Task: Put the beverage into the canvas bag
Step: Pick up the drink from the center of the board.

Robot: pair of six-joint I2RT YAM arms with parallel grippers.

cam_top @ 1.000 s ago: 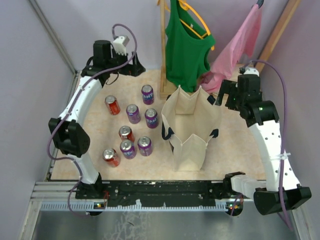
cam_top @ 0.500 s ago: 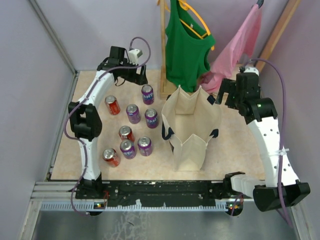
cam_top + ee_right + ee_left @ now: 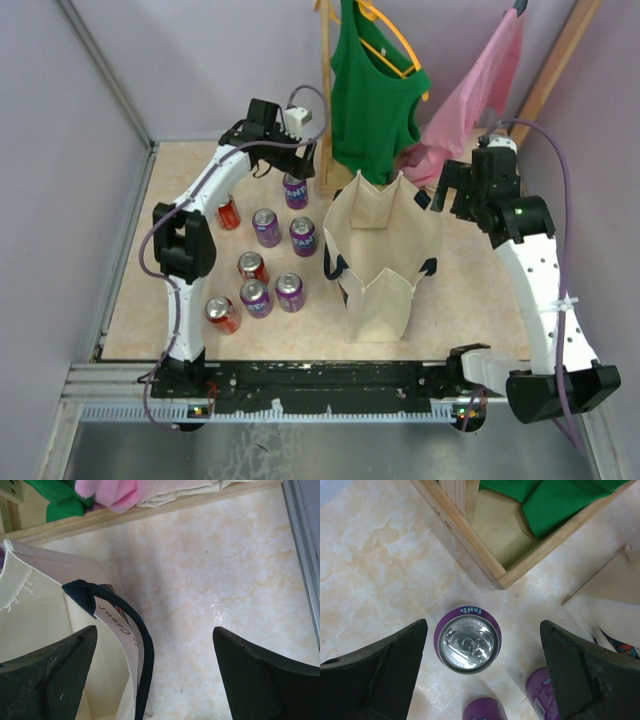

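One purple can (image 3: 467, 645) upright on the counter (image 3: 375, 555) just by the wooden rack (image 3: 470, 535), between the wide-open left fingers (image 3: 380, 680) for picking up, with the canvas bag (image 3: 380, 260) standing near, mouth up, and the wide-open right fingers (image 3: 45, 680) over its dark handle (image 3: 137, 635), maybe to steady it.

The top external camera is looking steeply down from above and behind the arm bases (image 3: 182, 372), which are lying along the bottom of its frame, and it is taking in the whole table (image 3: 470, 290) from afar. The left wrist camera is pointing straight down, close over a purple can (image 3: 467, 646) at lower centre. The right wrist camera is facing down, close on the canvas bag (image 3: 55, 575) rim at frame left. Both objects are also appearing in the top view, at upper centre and at centre.
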